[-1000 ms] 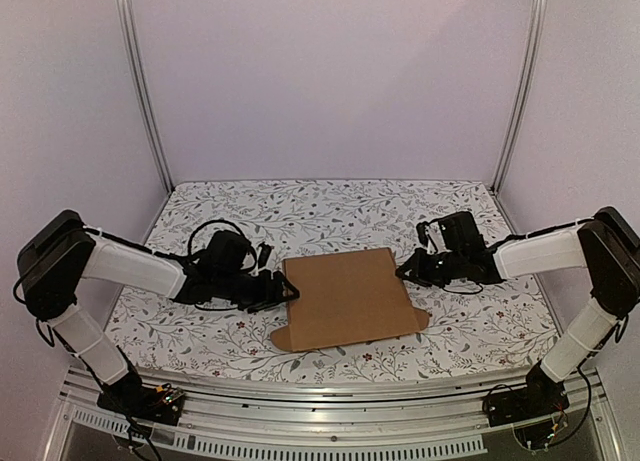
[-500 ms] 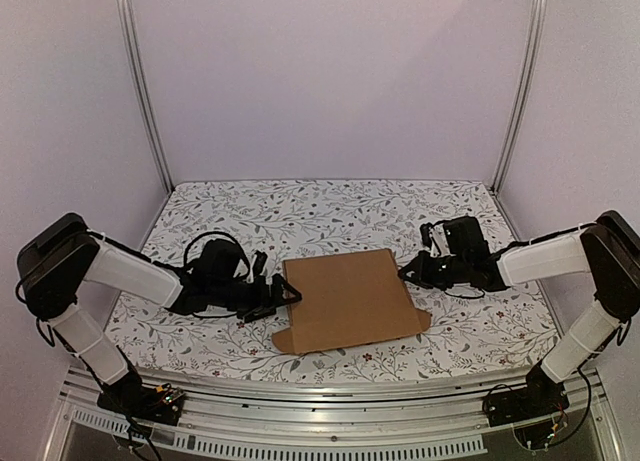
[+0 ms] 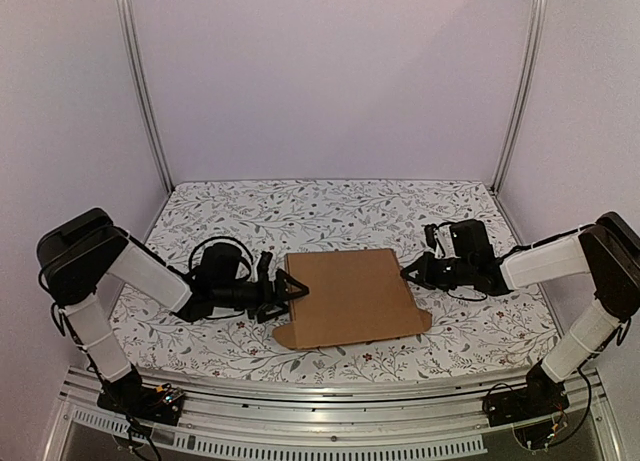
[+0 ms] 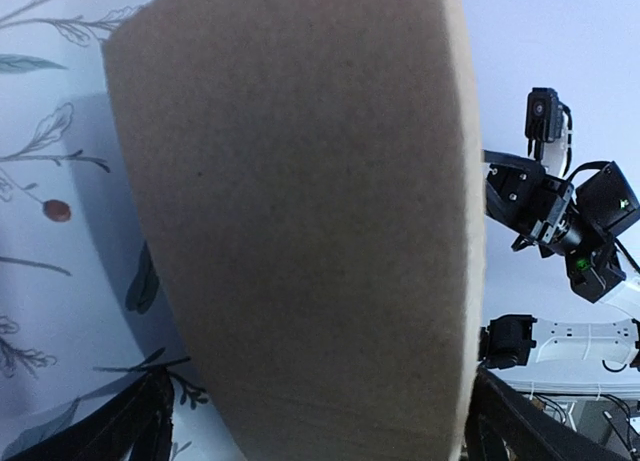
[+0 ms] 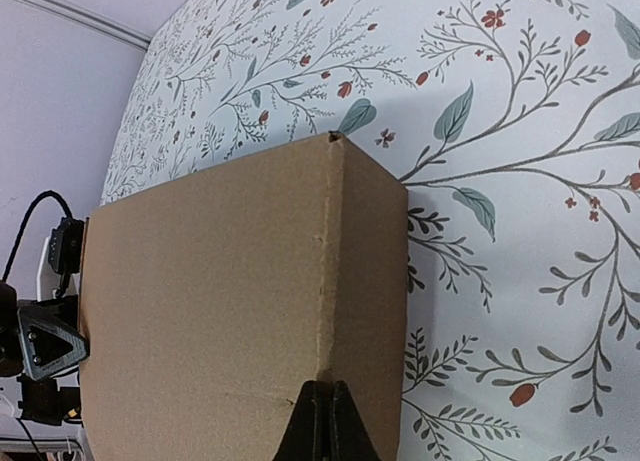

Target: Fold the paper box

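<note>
- Between the two arms, toward the near middle of the table (image 3: 300, 211), lies the paper box (image 3: 348, 297), low and flat, its broad top face turned up.
- Left pincer (image 3: 286, 293) sits at the box's left edge with its fingers spread wide apart. In the left wrist view the cardboard fills the gap between the two dark fingers (image 4: 125, 436), but they do not clamp it.
- Right pincer (image 3: 407, 273) meets the box's right edge, its fingers pressed tight together into one narrow black point. In the right wrist view that point lies against the crease where the top face turns down. Whether any cardboard is caught between the fingers cannot be told.
- Plain brown corrugated cardboard makes up the box: matte, unprinted, slightly fibrous up close.
- Its top is roughly rectangular; small rounded tabs jut from the near left and near right corners.
- On the right side a narrow panel slopes from a straight scored fold down to the table, with a small notch at the fold's far end.
- Covering the table is a white sheet printed with thin branches, grey-green leaves and small red flowers.
</note>
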`<control>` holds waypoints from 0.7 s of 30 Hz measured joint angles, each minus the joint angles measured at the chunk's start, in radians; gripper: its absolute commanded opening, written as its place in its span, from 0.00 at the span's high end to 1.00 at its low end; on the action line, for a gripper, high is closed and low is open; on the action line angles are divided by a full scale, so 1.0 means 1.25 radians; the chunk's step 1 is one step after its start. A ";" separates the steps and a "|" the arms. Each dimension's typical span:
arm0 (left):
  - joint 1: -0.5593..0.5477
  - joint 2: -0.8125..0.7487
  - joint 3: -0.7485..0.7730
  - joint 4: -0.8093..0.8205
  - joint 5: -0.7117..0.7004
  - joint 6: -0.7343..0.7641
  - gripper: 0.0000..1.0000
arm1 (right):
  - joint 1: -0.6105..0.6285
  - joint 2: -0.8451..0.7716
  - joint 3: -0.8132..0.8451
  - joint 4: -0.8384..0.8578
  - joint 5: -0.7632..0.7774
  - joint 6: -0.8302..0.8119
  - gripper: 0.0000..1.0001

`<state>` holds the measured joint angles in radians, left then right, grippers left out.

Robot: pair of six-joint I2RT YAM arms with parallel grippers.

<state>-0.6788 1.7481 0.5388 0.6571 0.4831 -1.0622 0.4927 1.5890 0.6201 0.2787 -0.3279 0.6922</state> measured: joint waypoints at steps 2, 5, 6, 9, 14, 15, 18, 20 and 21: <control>0.001 0.016 0.000 0.031 0.011 -0.013 0.04 | -0.002 0.000 -0.004 0.006 -0.002 -0.001 1.00; 0.001 0.044 -0.003 0.084 0.033 -0.043 0.12 | -0.003 0.000 -0.005 0.009 -0.005 -0.001 1.00; 0.002 0.067 -0.006 0.127 0.049 -0.066 0.14 | -0.003 0.000 -0.005 0.010 -0.006 -0.002 1.00; 0.005 0.085 -0.016 0.190 0.066 -0.099 0.21 | -0.004 -0.001 -0.006 0.010 -0.007 -0.002 1.00; 0.010 0.100 -0.026 0.267 0.088 -0.141 0.31 | -0.007 -0.002 -0.009 0.013 -0.008 -0.004 1.00; 0.011 0.101 -0.026 0.278 0.091 -0.149 0.33 | -0.008 -0.002 -0.009 0.013 -0.009 -0.004 1.00; 0.016 0.108 -0.028 0.311 0.099 -0.173 0.39 | -0.011 -0.003 -0.009 0.012 -0.013 -0.004 1.00; 0.018 0.113 -0.028 0.323 0.103 -0.189 0.44 | -0.013 -0.003 -0.009 0.010 -0.015 -0.004 1.00; 0.020 0.115 -0.028 0.327 0.105 -0.196 0.46 | -0.013 -0.004 -0.009 0.009 -0.016 -0.005 1.00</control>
<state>-0.6540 1.8915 0.5034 1.0653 0.6147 -1.3075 0.4767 1.5837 0.6083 0.2905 -0.3477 0.6865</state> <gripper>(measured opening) 0.612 0.007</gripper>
